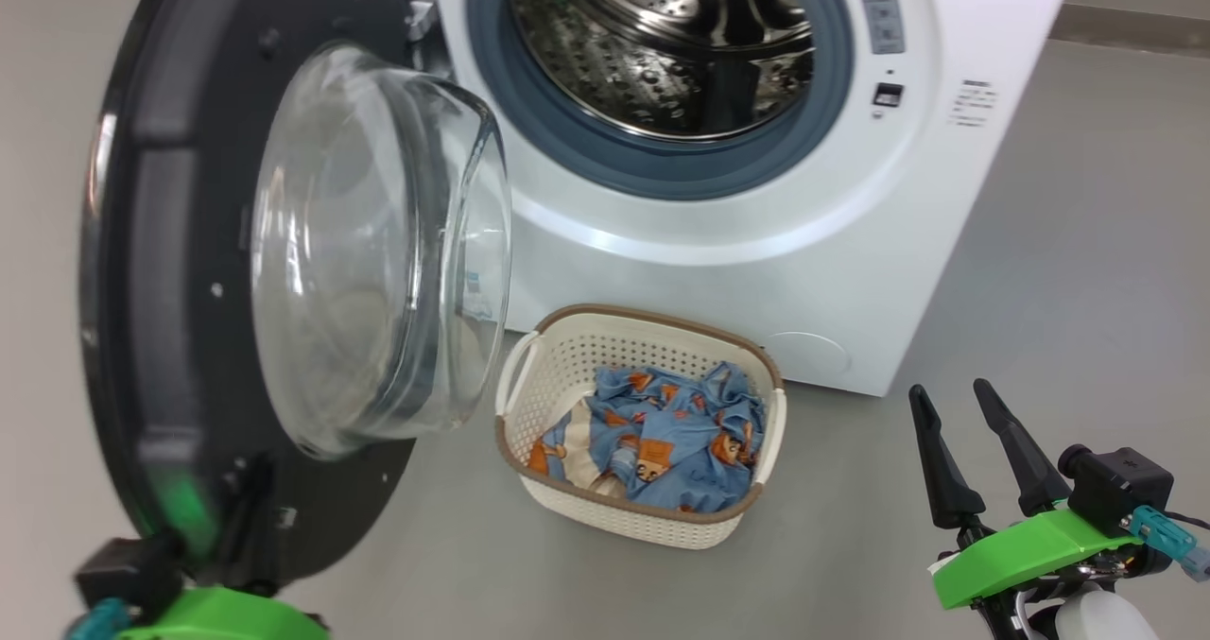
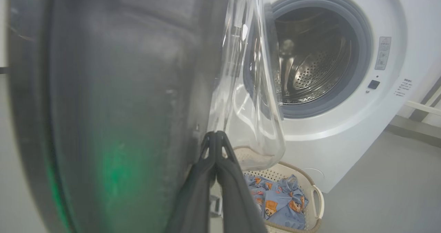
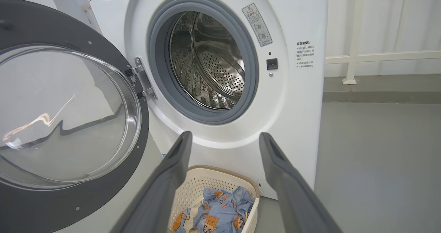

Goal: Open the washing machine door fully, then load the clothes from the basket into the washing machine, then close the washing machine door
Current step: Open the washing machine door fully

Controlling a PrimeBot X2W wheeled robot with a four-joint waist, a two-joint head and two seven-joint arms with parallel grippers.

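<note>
Door-opening stage, seen as I drive the rig. The washing machine door [image 1: 161, 337] stands swung well out from the washing machine [image 1: 756, 271], hinged on the machine's left side in the head view, its glass bowl bulging toward the basket [image 1: 652, 314]. The steel drum is exposed and looks bare. My left gripper [image 2: 216, 135] has its fingers pressed together with nothing between them, their tips lying close along the door's inner face near its lower rim. I cannot tell whether they touch it. My right gripper [image 1: 949, 389] hangs low at my right with its fingers spread wide and nothing in them. The clothes [image 1: 671, 441] lie crumpled in the basket, which sits on the floor just in front of the machine, below the drum mouth. The relation that matters: from the right gripper the heap lies ahead, lower and to the left, with open floor between, and in the right wrist view it sits almost between the two fingers. The left gripper is about as near but crowded by the door. The basket's long axis runs roughly across the machine's front; the heap itself has no clear axis. I judge the right arm better placed for the first pick.
</note>
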